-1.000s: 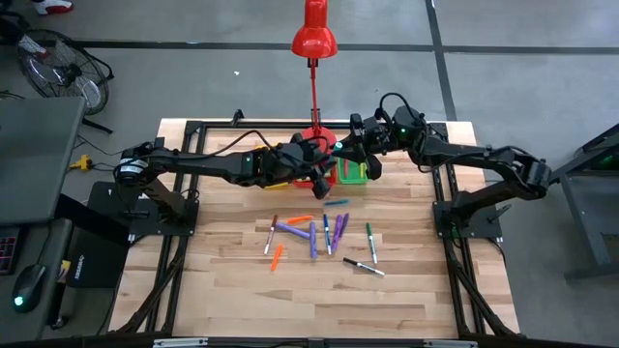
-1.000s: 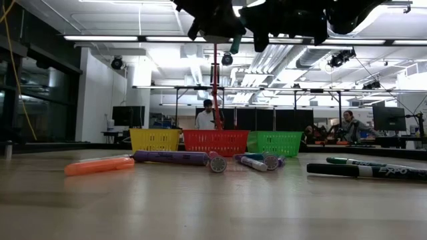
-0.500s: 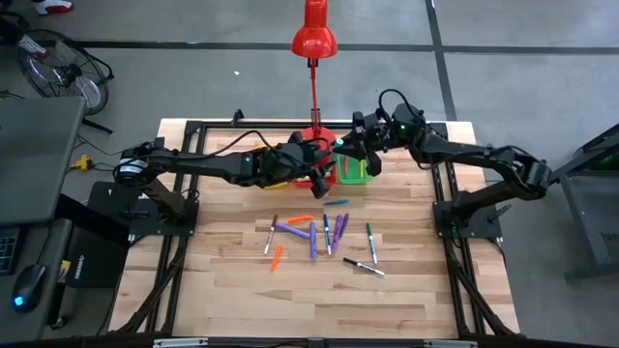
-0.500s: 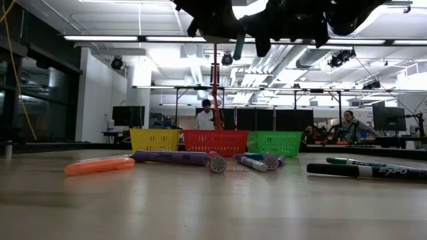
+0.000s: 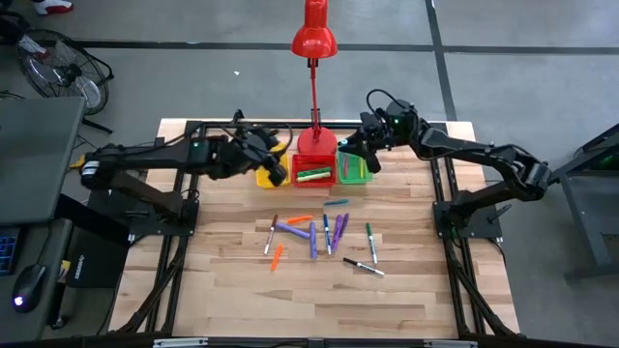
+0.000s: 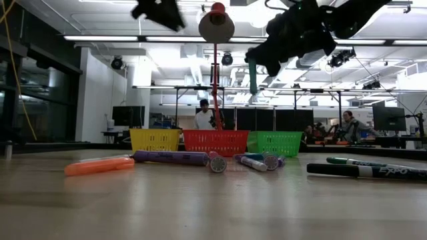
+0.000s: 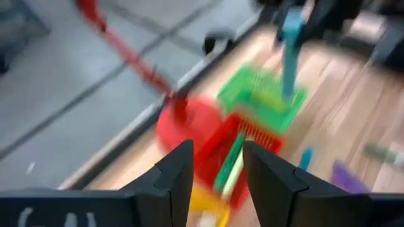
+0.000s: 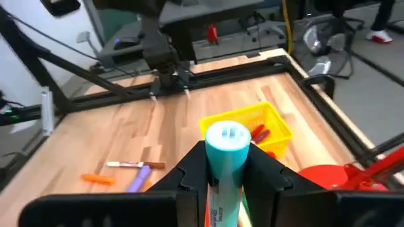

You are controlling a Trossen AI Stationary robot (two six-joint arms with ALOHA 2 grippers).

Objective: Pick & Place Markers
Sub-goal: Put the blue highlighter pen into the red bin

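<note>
The right claw (image 5: 360,147) clamps a teal marker (image 8: 226,151) upright, high up near the green bin's back left corner. The left claw (image 5: 276,164), fingers apart, is empty.

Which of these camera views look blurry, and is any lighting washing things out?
Left wrist view: smeared with motion blur, the green bin and red bin soft. Right wrist view: the held teal marker is sharp. Low view: bright ceiling lights leave both arms as dark silhouettes. High view: evenly lit and clear.

Two dark jointed arms with looping black cables, small green lights.
</note>
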